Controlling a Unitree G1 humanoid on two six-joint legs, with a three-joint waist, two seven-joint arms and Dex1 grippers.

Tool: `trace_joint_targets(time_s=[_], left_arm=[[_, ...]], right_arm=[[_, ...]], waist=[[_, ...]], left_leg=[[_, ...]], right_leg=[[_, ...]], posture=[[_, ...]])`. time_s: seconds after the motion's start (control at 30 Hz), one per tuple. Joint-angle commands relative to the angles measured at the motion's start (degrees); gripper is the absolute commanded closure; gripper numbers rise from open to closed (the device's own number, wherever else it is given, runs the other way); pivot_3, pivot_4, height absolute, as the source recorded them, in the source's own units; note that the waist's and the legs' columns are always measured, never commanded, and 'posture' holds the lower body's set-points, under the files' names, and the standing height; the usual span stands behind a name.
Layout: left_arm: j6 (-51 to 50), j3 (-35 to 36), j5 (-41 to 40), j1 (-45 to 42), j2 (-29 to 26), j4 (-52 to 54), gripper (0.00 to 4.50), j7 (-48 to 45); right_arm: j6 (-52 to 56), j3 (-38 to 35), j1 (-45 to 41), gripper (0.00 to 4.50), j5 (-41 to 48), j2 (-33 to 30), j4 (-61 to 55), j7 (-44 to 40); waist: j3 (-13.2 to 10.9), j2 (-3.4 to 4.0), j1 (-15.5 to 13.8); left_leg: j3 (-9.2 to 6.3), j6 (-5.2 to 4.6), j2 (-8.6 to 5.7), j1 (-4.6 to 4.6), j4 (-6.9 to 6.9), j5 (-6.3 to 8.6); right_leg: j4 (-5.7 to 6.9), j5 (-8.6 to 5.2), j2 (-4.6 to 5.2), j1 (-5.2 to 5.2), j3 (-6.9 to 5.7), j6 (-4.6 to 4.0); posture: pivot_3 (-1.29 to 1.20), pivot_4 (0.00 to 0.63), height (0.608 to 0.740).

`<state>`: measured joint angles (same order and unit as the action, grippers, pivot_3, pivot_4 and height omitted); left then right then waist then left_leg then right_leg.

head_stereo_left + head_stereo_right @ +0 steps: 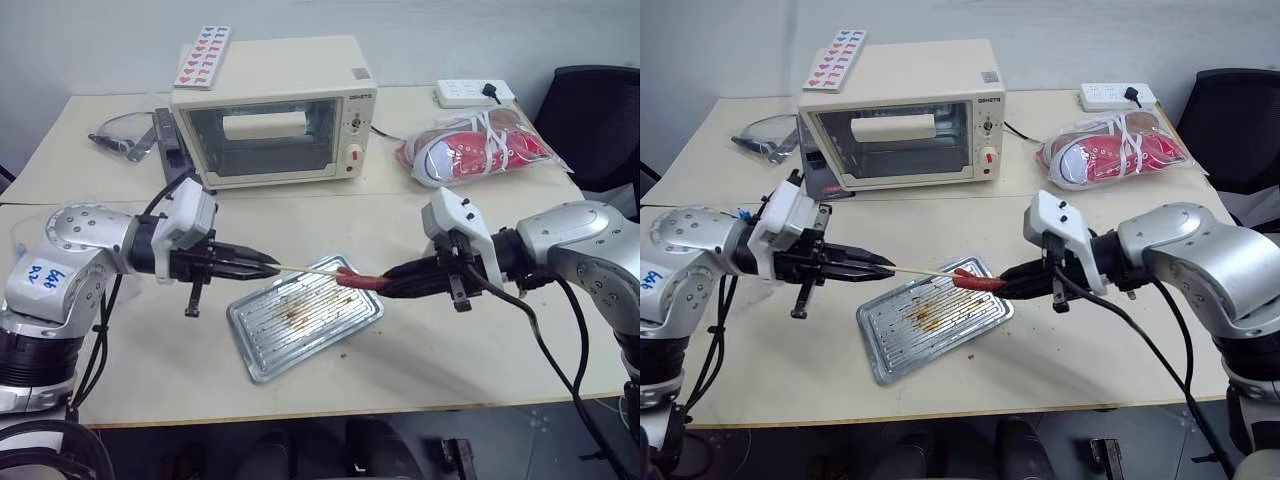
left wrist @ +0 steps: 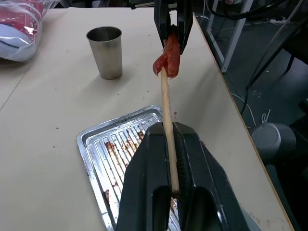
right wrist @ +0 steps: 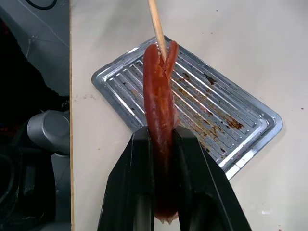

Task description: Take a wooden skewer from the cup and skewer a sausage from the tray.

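From my head cameras: my left gripper (image 1: 268, 267) is pinched tight on the wooden skewer (image 1: 308, 268), my right gripper (image 1: 392, 285) is clamped on the sausage (image 1: 362, 280), and the two meet in the air above the tray (image 1: 262, 352); the stick's tip is already at the sausage's near end, so I reckon this is the push-through bit, barely started.

Left wrist view: skewer (image 2: 167, 125) runs straight out from between my fingers (image 2: 145, 183) into the sausage (image 2: 167, 57); the meat looks a bit ragged where the point enters; the cup (image 2: 105, 52) stands on the table beyond the tray (image 2: 96, 149), well off to the side.

Right wrist view: sausage (image 3: 159, 120) sits lengthwise between my fingers (image 3: 135, 183), and the tip seems to go in along a split at the end, slightly off centre.

So my advice to myself: keep stick and sausage on one line, push slowly, hold the right side steady; otherwise I'd guess the point breaks out the side or the thin stick bows.
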<state>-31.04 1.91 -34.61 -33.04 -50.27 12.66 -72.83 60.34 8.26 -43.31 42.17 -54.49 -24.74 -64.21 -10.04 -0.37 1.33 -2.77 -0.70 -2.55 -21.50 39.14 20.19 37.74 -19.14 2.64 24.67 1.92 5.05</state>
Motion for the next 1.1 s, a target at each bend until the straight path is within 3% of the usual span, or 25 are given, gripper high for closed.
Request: trace_joint_targets(time_s=[0.03, 1.03, 1.07, 1.1], left_arm=[[0.69, 0.4, -0.3, -1.07, 0.46, 0.8, 4.5, 0.04], [-0.18, -1.08, -0.25, -2.4, 5.35, 2.03, 4.5, 3.59], [-0.12, -1.08, -0.18, -2.41, 5.34, 1.92, 4.5, 3.56], [-0.01, -1.06, -0.07, -2.35, 5.3, 1.79, 4.5, 3.5]], right_arm=[[0.31, -2.0, -1.42, 4.23, 1.89, 0.61, -2.42, 0.42], [5.79, -2.41, -6.84, 4.23, 4.12, 7.43, -0.67, 6.27], [5.89, -2.46, -6.78, 3.6, 4.21, 7.34, -0.72, 6.21], [6.1, -2.59, -6.67, 3.5, 4.42, 7.17, -0.75, 6.11]], waist=[[0.0, 0.0, 0.01], [0.0, 0.0, 0.05], [0.0, 0.0, 0.06], [0.0, 0.0, 0.05]], left_leg=[[0.0, 0.0, 0.0, 0.0, 0.0, 0.0], [0.0, 0.01, -0.01, 0.0, 0.03, -0.01], [-0.01, 0.01, -0.01, 0.0, 0.03, -0.01], [0.0, 0.01, 0.0, 0.0, 0.02, 0.0]], right_leg=[[0.0, 0.0, 0.0, 0.0, 0.0, 0.0], [0.09, 0.0, 0.0, 0.01, -0.01, 0.0], [0.09, 0.0, 0.0, 0.0, -0.01, 0.0], [0.09, 0.0, 0.0, 0.0, -0.01, 0.0]], posture=[[0.0, 0.15, 0.74], [0.0, 0.15, 0.74], [0.0, 0.15, 0.74], [0.0, 0.15, 0.74]])
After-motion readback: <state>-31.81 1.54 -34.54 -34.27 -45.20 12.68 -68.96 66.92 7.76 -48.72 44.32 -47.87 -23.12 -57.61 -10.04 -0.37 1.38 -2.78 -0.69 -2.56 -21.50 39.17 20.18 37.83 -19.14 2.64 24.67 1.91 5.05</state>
